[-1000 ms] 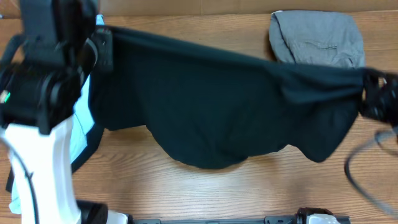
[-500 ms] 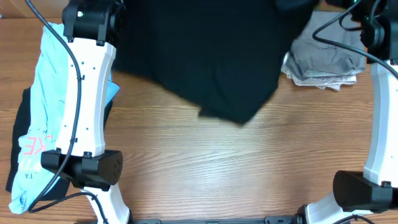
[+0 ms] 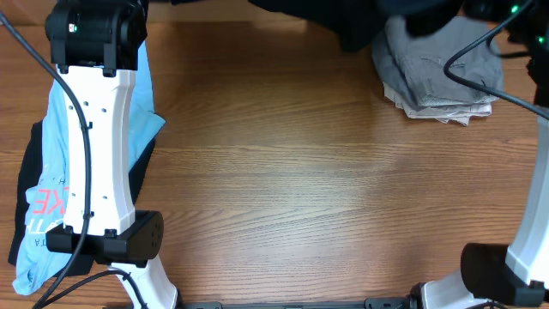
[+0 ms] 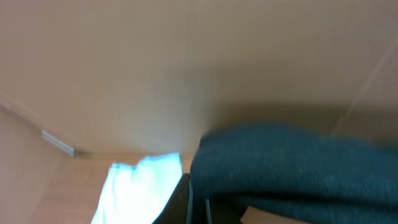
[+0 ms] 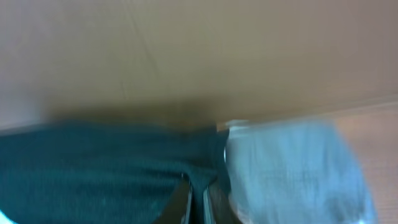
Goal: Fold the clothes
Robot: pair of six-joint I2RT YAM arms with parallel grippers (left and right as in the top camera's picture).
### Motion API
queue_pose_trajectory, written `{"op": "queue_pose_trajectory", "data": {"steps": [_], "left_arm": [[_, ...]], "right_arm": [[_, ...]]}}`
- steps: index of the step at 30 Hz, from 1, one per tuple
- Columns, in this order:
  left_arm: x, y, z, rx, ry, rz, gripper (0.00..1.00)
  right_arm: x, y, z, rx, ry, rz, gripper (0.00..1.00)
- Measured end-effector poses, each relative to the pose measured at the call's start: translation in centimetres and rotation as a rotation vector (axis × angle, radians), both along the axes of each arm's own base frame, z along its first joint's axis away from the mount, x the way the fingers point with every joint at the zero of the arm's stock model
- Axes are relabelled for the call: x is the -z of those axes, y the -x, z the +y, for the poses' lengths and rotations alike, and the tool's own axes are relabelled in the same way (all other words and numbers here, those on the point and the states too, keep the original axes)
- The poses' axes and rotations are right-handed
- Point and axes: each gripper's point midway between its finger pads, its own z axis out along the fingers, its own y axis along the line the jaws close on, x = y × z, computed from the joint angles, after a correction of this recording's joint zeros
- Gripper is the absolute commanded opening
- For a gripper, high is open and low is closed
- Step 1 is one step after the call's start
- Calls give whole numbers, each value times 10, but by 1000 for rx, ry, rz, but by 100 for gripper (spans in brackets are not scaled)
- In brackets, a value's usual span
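Pincers dragging the black shirt (image 3: 356,30) to the far edge of the desk (image 3: 300,172).
A moment ago it hung wide over the middle; now it is mostly cut off at the top, so folding looks not yet begun. The left pincer (image 4: 200,202) and right pincer (image 5: 199,202) each pinch its cloth, though both close views are blurry.

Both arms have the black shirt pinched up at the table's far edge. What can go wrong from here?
1. The black shirt appears to overlap the far side of the grey pile. Pulling it toward the near side may drag that pile apart.
2. The right arm's cable loops high above the same pile and might hide part of it from the overhead view as the arm moves.
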Motion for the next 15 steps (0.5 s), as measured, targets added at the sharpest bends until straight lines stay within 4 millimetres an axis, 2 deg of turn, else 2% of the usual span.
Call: {"op": "queue_pose_trajectory", "data": {"steps": [5, 8, 11, 12, 15], "left_arm": [[80, 25, 4, -6, -31, 317, 4], [140, 39, 5, -12, -45, 534, 4], [192, 48, 3, -12, -32, 712, 4], [207, 52, 2, -7, -22, 767, 4], [234, 68, -1, 6, 15, 895, 4]], "right_arm": [[101, 1, 7, -33, -42, 368, 4], [159, 9, 12, -52, -75, 569, 4], [192, 22, 16, -57, -103, 697, 4], [197, 27, 17, -56, -111, 726, 4], [203, 40, 19, -51, -131, 787, 4]]}}
